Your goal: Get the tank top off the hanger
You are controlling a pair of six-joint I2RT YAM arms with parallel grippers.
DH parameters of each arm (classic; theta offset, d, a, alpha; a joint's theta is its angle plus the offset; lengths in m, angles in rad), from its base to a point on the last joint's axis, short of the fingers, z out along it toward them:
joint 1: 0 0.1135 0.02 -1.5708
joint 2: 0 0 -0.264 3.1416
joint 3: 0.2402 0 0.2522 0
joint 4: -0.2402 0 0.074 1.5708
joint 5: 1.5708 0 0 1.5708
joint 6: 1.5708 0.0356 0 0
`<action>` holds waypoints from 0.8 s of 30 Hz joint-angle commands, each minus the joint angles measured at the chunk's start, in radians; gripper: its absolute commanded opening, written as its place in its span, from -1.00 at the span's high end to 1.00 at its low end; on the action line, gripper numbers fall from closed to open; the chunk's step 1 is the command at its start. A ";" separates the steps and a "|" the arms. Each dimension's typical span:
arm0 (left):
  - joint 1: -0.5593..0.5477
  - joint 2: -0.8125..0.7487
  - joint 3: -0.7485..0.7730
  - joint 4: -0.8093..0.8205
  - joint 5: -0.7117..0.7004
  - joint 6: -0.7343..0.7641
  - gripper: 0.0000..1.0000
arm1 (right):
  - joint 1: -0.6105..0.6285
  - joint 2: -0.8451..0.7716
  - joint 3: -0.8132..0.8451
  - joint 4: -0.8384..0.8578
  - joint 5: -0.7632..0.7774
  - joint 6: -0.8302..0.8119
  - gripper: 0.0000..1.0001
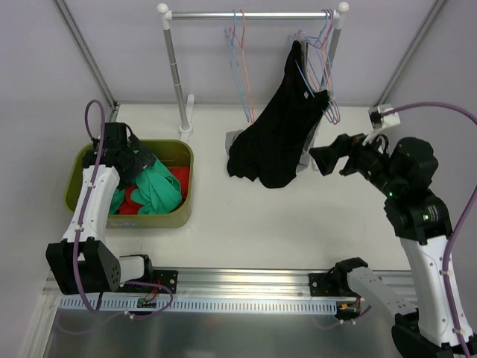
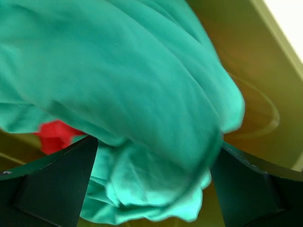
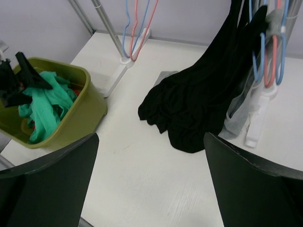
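A black tank top (image 1: 276,142) hangs from a blue hanger (image 3: 262,56) at the right end of the rail (image 1: 253,14), and its lower part is bunched on the table (image 3: 199,104). My right gripper (image 1: 317,158) hovers just right of this bunched part, open and holding nothing (image 3: 150,137). My left gripper (image 1: 138,160) is down inside the olive basket (image 1: 186,160), jaws open wide, with a green garment (image 2: 132,71) bulging between the fingers.
The basket (image 3: 80,118) also holds a red garment (image 2: 54,135). Empty pink and blue hangers (image 1: 240,67) hang mid-rail. A grey garment (image 3: 239,116) droops behind the black one by the right rack foot. Bare white table (image 3: 156,189) lies under my right gripper.
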 commanded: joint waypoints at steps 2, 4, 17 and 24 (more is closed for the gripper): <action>0.002 -0.120 0.070 0.017 0.206 0.070 -0.97 | -0.005 0.151 0.146 0.049 0.094 -0.038 -0.99; -0.007 -0.186 0.179 0.015 0.306 0.176 -0.97 | -0.007 0.259 0.246 0.041 0.104 -0.081 -0.99; -0.038 -0.622 0.092 0.044 0.614 0.308 -0.97 | -0.027 0.848 0.838 -0.019 0.185 -0.328 -0.34; -0.038 -0.695 -0.061 0.046 0.667 0.296 -0.97 | -0.051 0.962 0.954 -0.030 0.202 -0.347 -0.23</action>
